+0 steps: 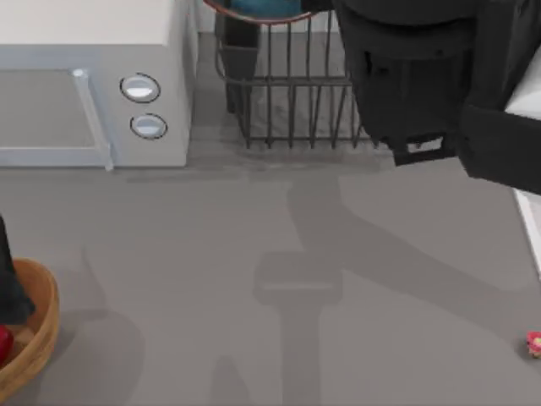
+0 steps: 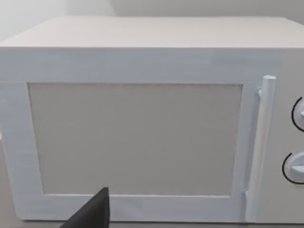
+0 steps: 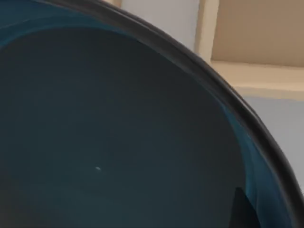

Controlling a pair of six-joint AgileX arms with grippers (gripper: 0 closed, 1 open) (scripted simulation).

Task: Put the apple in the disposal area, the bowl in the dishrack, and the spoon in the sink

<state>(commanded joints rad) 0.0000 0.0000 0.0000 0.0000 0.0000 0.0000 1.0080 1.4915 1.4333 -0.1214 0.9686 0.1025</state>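
i count one bowl (image 1: 264, 8), one dishrack (image 1: 292, 93), one basket (image 1: 34, 338), one apple (image 1: 4, 342), one spoon (image 1: 534, 343) and one microwave (image 1: 93, 80) with two round knobs; the table (image 1: 279, 279) is plain grey, and behind it the right wrist view shows a pale wall with a beige panel; the bowl sits over the top of the dishrack at the far edge of the top view, its teal inside and reddish rim just showing, with the bulk of my right arm (image 1: 423, 76) hanging right beside it; in the right wrist view the bowl's dark blue inside (image 3: 118, 142) is very close to the camera, yet i cannot tell how the right jaws stand or whether they hold it; the apple lies in the basket at the table's left edge, next to my left arm (image 1: 10, 288); the left wrist camera faces the microwave door (image 2: 137, 137), and i cannot tell the left jaws' state either; the spoon lies on the table at the right edge, well apart from both arms.
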